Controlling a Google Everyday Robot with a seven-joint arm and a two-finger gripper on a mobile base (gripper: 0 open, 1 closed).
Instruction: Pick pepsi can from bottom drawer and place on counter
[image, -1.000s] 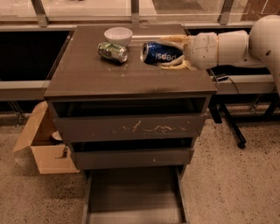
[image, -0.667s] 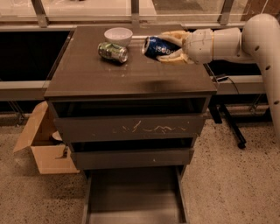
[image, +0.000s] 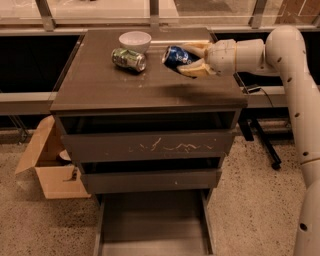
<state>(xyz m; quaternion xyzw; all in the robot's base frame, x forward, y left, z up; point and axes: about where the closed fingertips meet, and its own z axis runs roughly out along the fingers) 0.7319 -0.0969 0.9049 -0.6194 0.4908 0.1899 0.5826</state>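
My gripper (image: 187, 59) is shut on the blue pepsi can (image: 175, 55) and holds it on its side just above the back right part of the counter (image: 110, 90). The arm reaches in from the right. The bottom drawer (image: 152, 225) is pulled out at the foot of the cabinet, and its flat floor shows nothing on it.
A green and silver can (image: 129, 59) lies on its side on the counter, left of the pepsi can. A white bowl (image: 135, 40) stands just behind it. An open cardboard box (image: 47, 165) sits on the floor left of the cabinet. A wheeled stand (image: 262, 142) is at the right.
My gripper has lowered the pepsi can a little over the counter.
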